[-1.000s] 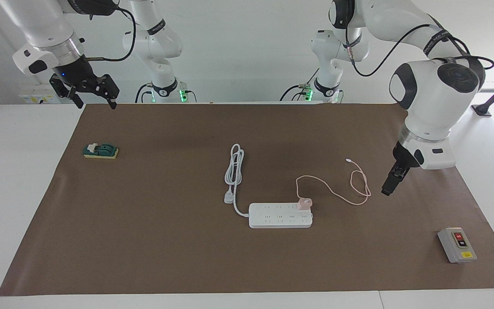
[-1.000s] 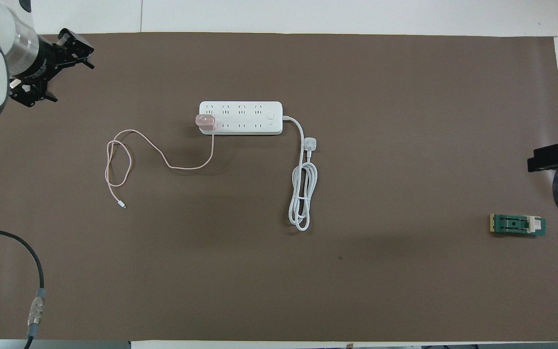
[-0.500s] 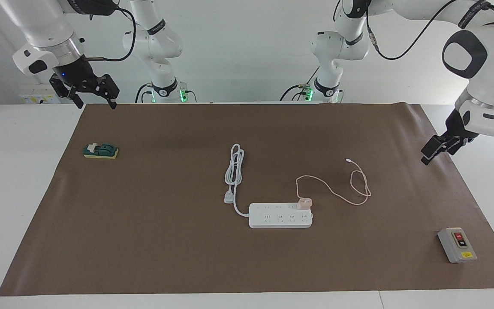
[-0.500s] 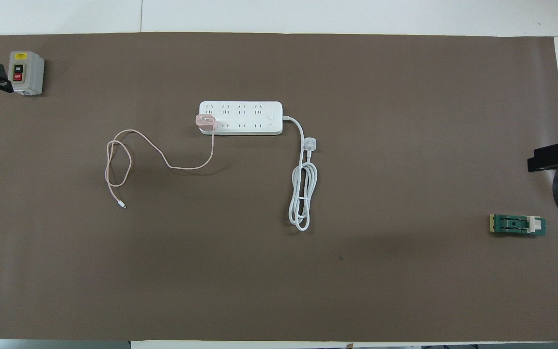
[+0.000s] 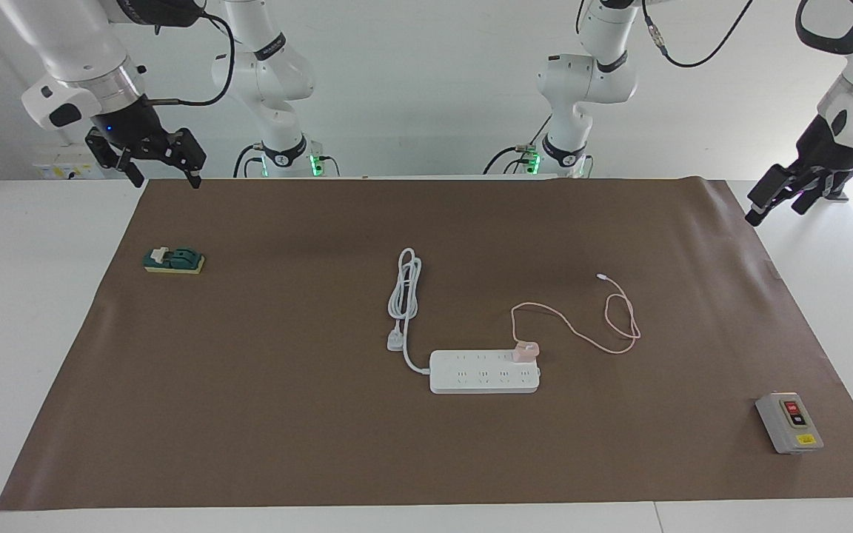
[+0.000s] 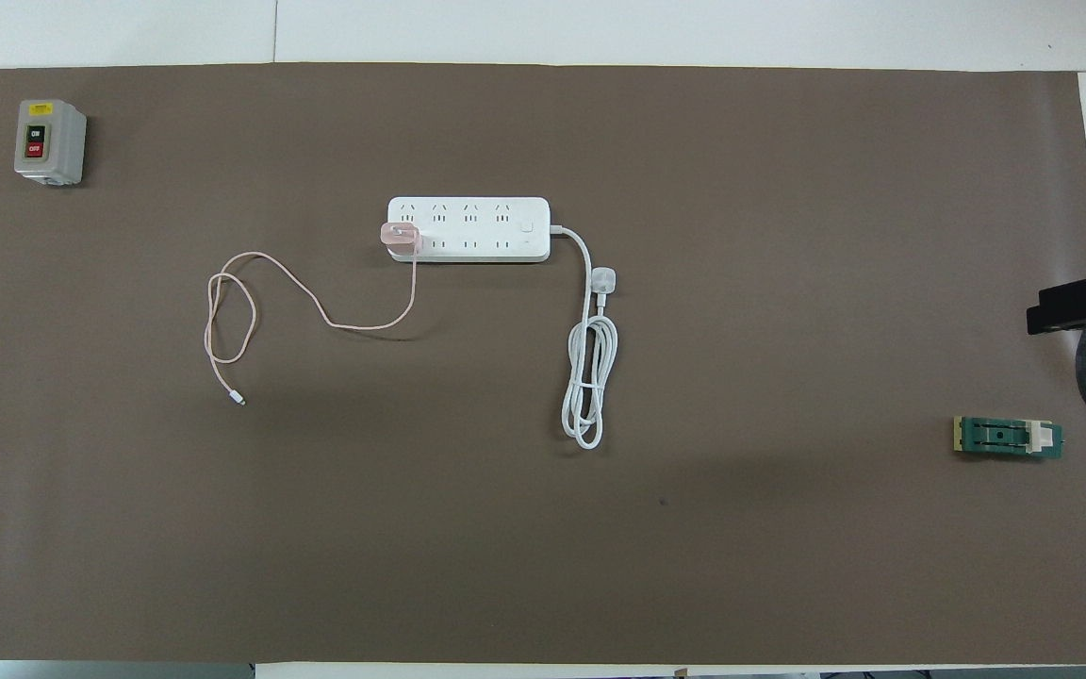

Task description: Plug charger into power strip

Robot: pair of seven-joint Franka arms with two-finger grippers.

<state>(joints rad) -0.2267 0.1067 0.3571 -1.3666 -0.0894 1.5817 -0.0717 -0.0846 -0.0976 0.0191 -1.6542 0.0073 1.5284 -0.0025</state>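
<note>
The pale-pink charger sits plugged into the white power strip, seated in an end socket on the row nearer the robots, toward the left arm's end of the strip. The strip lies flat near the middle of the brown mat covering the surface. The charger's thin pink cable loops across the mat toward the left arm's end, its free tip lying nearer the robots than the strip. The strip's thick white cord is coiled nearer the robots, its three-pin plug resting beside the coil.

Both arms hang clear of the work. The left gripper is raised over the mat's edge at its own end of the surface, fingers open and holding nothing. The right gripper waits above the middle of the mat's edge at its own end, fingers likewise spread and empty. A grey switch box with red and black buttons and a small green block lie well apart at the two ends of the mat.
</note>
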